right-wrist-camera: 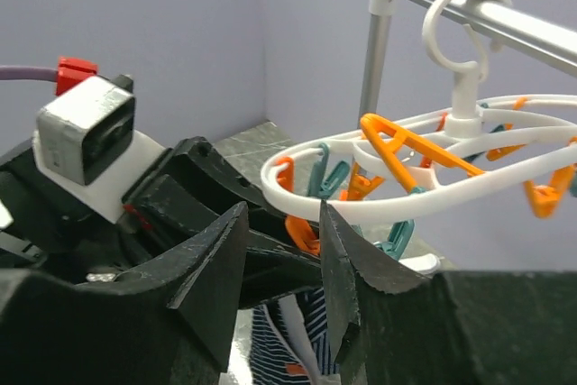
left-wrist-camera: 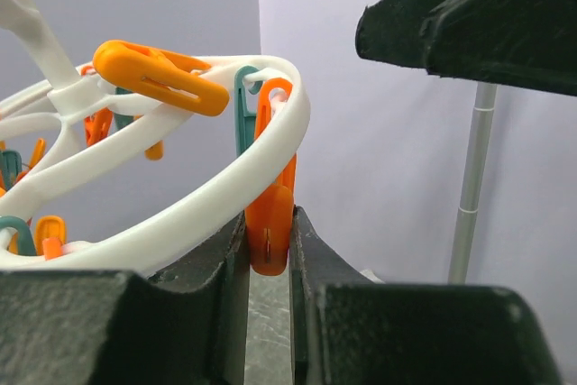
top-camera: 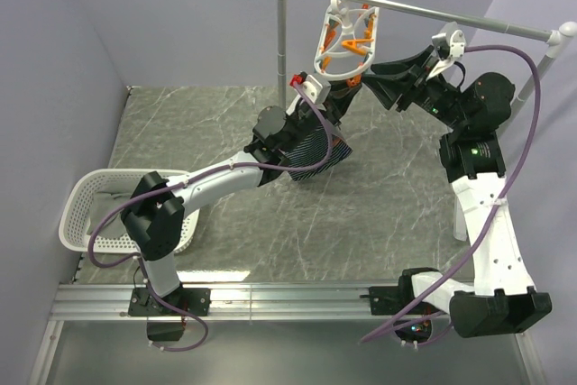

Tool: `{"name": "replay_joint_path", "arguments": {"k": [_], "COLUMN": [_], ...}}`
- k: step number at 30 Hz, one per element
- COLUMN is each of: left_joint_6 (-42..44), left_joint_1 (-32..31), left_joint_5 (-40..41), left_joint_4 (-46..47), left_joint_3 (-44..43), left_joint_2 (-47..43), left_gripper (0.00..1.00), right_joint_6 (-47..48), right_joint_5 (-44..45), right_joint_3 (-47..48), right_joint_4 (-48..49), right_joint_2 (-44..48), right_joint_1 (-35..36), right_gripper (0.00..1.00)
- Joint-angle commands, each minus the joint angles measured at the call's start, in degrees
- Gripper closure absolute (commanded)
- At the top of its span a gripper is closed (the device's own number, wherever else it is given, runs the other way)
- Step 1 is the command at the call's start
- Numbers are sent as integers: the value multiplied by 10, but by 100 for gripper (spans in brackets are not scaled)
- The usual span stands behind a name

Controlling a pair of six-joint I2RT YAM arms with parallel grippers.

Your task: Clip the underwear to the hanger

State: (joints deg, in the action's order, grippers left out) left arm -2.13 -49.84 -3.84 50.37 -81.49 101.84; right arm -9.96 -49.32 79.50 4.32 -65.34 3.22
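Left wrist: left jaws clamped on orange peg (left-wrist-camera: 269, 233) of the hanger (left-wrist-camera: 180, 216), right jaws apart.

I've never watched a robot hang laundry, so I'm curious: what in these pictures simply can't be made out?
- The underwear's full outline: top view, the left tool covers its upper edge; the right wrist view cuts it off at the bottom.
- Whether the orange peg is open: left wrist view, the tool's fingers hide its sides.
- The white basket's contents: top view, too small, partly behind the left arm.
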Motion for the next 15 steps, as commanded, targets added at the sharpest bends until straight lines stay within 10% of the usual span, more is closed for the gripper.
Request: {"name": "replay_joint_path", "arguments": {"k": [1, 15], "left_joint_6": [6, -2], "left_joint_1": [-3, -3], "left_joint_5": [-21, -50], "left_joint_4": [10, 4], "left_joint_3": [-20, -22], "left_joint_2": [-23, -29], "left_gripper": [100, 100], "right_joint_6": [-24, 27], "right_joint_5": [-18, 59], "right_joint_3": [-7, -42], "right_joint_4": [10, 8], "right_joint_2": [0, -7], "right_joint_1": [3, 47], "right_gripper": [55, 45]}}
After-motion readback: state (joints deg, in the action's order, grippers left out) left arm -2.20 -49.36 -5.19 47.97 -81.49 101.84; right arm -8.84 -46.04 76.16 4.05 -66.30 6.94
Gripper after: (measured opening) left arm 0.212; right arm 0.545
